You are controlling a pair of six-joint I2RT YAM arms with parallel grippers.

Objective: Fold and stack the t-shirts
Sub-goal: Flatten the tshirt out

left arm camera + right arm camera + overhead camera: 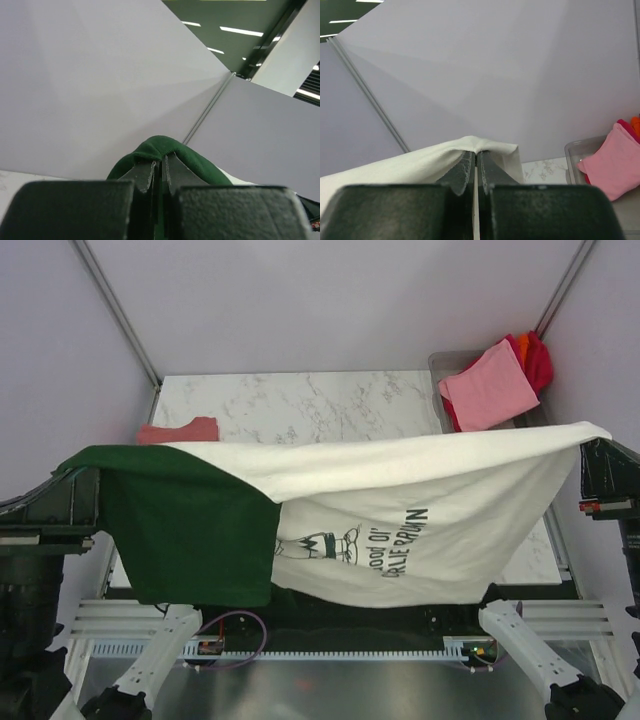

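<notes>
A cream-white t-shirt point(430, 510) with black chest print hangs spread in the air above the table's near half. A dark green part of it hangs on the left, and the cream part's top edge runs over it. My left gripper point(75, 472) is raised at the left and is shut on the green part's edge point(195, 162). My right gripper point(598, 435) is raised at the right and is shut on the cream shirt's corner point(410, 162). A dusty brick-red t-shirt point(178, 430) lies folded on the table at the back left.
The marble table point(300, 400) shows behind the hanging cloth. A grey bin point(450, 365) at the back right holds a pink cloth point(490, 388) and red and orange ones; the bin also shows in the right wrist view point(575, 150). Plain grey walls enclose the cell.
</notes>
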